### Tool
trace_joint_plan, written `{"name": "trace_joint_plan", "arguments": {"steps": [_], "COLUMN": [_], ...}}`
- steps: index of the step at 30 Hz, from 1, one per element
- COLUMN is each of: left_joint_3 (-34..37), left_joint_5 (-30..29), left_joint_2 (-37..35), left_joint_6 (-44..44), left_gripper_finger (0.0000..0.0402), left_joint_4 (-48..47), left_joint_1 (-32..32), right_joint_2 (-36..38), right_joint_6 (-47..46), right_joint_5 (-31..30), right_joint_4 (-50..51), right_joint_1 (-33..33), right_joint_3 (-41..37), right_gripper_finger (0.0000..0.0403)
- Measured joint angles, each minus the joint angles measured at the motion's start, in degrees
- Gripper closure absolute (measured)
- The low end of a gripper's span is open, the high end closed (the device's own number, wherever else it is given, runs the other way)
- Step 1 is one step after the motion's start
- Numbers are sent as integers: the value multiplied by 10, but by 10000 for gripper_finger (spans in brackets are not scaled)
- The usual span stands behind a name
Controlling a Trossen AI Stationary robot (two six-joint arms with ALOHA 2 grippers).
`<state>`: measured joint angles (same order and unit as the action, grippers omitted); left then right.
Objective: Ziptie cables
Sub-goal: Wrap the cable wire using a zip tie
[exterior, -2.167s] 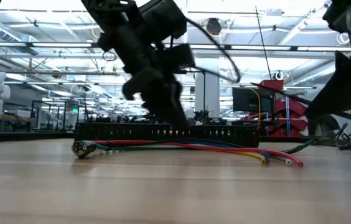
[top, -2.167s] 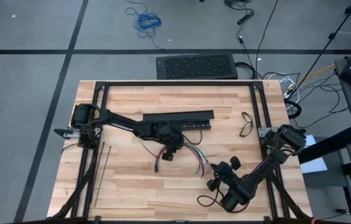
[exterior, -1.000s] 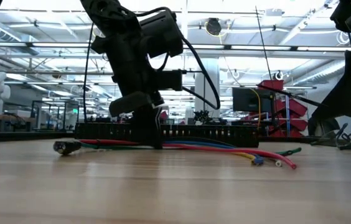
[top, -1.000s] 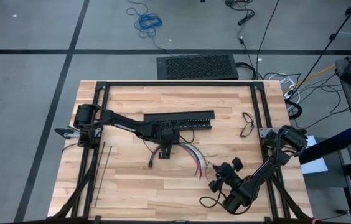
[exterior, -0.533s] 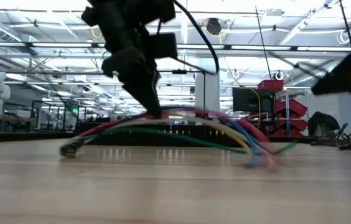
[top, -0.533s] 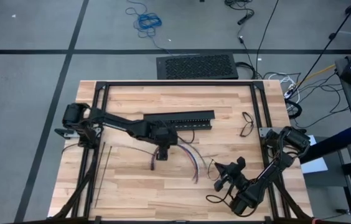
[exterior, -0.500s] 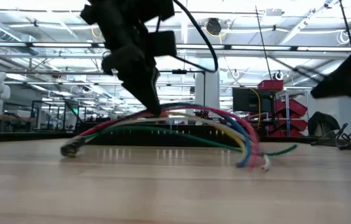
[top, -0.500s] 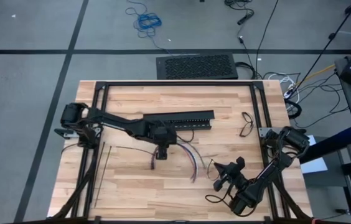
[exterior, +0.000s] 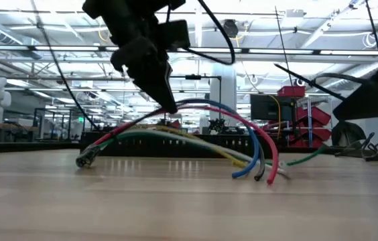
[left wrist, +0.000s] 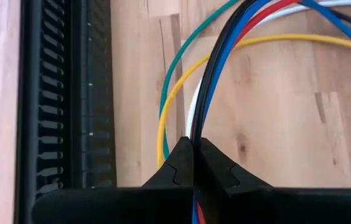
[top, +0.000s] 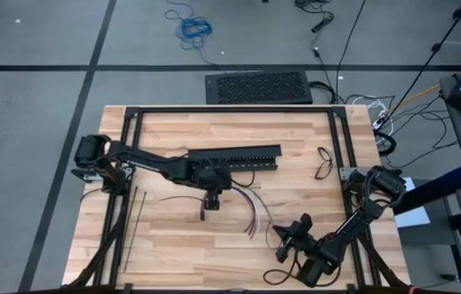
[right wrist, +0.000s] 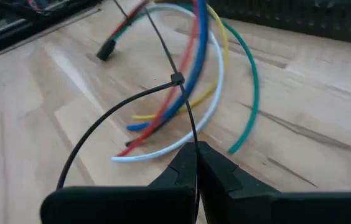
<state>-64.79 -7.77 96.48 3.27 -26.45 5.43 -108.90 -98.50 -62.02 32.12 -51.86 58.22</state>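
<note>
The cables (top: 243, 208) are thin wires in red, blue, green, yellow, white and black. My left gripper (top: 212, 194) is shut on their middle and holds them in an arch (exterior: 202, 117). The plug end (exterior: 85, 161) and the fanned free ends (exterior: 259, 174) rest on the table. My right gripper (top: 284, 242) stands near the free ends, toward the table's near right, shut on a thin black ziptie (right wrist: 101, 118). The ziptie is closed into a wide loop, its head (right wrist: 177, 79) in front of the wires. My left gripper pinches the black, blue and red wires (left wrist: 201, 127) at mid-length between its two fingers, slanting down from above. The green, yellow and white wires pass beside the fingers. The middle is lifted clear and both ends lie on the table. My right gripper pinches the ziptie's strap (right wrist: 191, 138) between its fingertips (right wrist: 216, 165). The strap runs on from the fingers to the head, and the loop stands out ahead of the fingers above the table.
A long black slotted channel (top: 234, 158) lies just beyond the left gripper. A pair of glasses (top: 322, 163) lies by the right frame rail, and a straight black strap near the left rail. Bare wood lies toward the near edge.
My left gripper has shut, risen and drawn the wires' middle up off the table into an arch; the plug end and free ends stayed down, the free ends sliding inward. My right gripper has moved a little toward the near edge with the ziptie.
</note>
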Motion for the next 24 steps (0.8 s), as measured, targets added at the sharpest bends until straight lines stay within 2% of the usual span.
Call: {"name": "trace_joint_plan", "arguments": {"steps": [3,7,10,13,18,20,24], "left_joint_3": [0,0,0,0,0,11,56], "left_joint_5": [4,14,15,15,18,18,17], "left_joint_2": [6,6,4,3,-11,-19,-20], "left_joint_6": [0,0,0,0,-38,-45,-37], "left_gripper_finger": [393,340,288,243,209,207,207], "left_joint_4": [4,4,6,19,59,104,268], "left_joint_1": [1,13,24,34,62,82,117], "right_joint_2": [0,0,0,6,51,70,97], "right_joint_6": [15,59,136,210,362,425,507], "right_joint_5": [0,37,77,84,80,79,50], "right_joint_4": [-1,-8,-21,-24,-42,-58,-89], "right_joint_1": [6,16,28,48,81,89,98], "right_joint_3": [0,5,13,22,23,23,20], "right_gripper_finger": [403,403,403,403,403,403,403]}}
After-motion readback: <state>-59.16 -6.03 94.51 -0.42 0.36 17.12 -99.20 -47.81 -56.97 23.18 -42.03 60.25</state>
